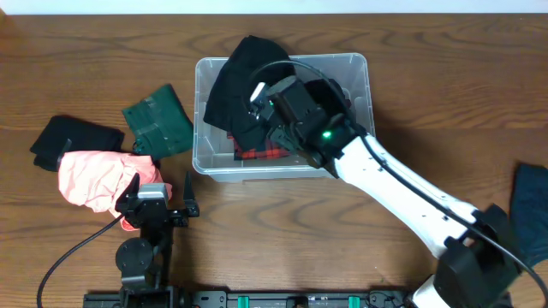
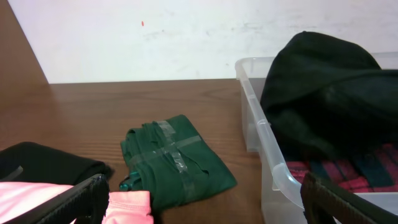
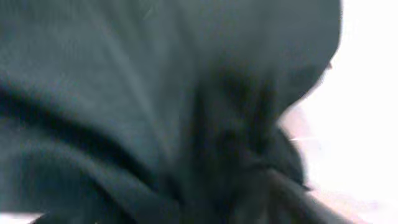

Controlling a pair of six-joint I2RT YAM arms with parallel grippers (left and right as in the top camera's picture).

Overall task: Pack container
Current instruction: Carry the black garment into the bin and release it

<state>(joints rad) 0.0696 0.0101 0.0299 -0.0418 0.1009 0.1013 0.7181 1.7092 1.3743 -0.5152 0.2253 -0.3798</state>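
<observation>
The clear plastic container (image 1: 282, 171) stands at the table's middle; its near corner shows in the left wrist view (image 2: 261, 143). A red plaid cloth (image 1: 261, 154) lies in it. A black garment (image 1: 235, 81) is heaped over its back rim and rises above the rim in the left wrist view (image 2: 329, 93). My right gripper (image 1: 270, 107) is above the container, opening to let go of this black garment (image 3: 155, 93), which fills the right wrist view and hides the fingers. My left gripper (image 1: 163, 184) is open, raised over the table in front of the container's left corner, its fingers (image 2: 208, 199) wide apart.
A pink garment (image 1: 98, 175) lies below my left gripper's left finger (image 2: 127, 208). A folded green garment (image 1: 158, 120) lies left of the container (image 2: 174, 162). Another black garment (image 1: 73, 137) lies at the far left. A blue garment (image 1: 531, 205) lies at the right edge.
</observation>
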